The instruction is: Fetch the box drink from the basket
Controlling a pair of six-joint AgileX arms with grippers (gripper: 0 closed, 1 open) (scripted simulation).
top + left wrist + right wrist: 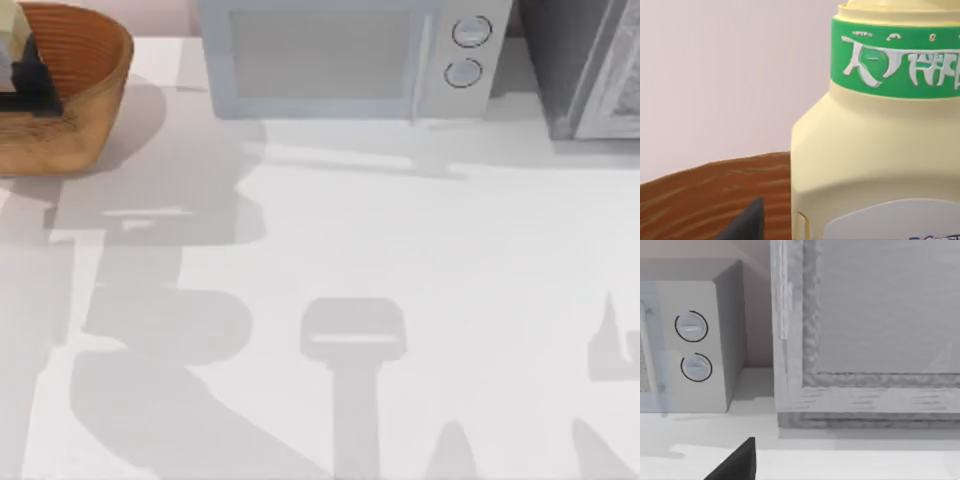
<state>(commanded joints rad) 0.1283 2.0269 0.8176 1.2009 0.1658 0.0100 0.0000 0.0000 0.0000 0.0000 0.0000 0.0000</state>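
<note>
Basket (70, 100) sits at the far left corner of the bench (400, 300), cut off by the top view's left and top edges. Orange-brown weave, ribbed inside, tan outer wall.

Left gripper (28, 80) is over the basket's front rim, dark body visible at the frame's left edge. Box drink (12, 35) is right at it, pale yellow corner showing just above the dark gripper body. Can't tell whether the fingers are clenched on it or released; contact isn't visible.

Left wrist view: box drink (875, 150) is very near the camera, upright, creamy-yellow body, green band with white lettering round the neck, white label edge low down. Ribbed brown basket (695, 195) interior sits beside and behind it. One dark finger (747, 225) tip pokes in just beside the drink's lower corner; touching or not, can't tell.

Centre back of the bench: grey microwave (340, 55), two round knobs on its right side. Right of it, a grey cabinet-like unit (590, 70) at the far right corner.

Right wrist view faces that unit (870, 340) with the microwave (690, 350) beside it. One dark finger (737, 462) tip shows over the bench; fingers' state can't be told.
</note>
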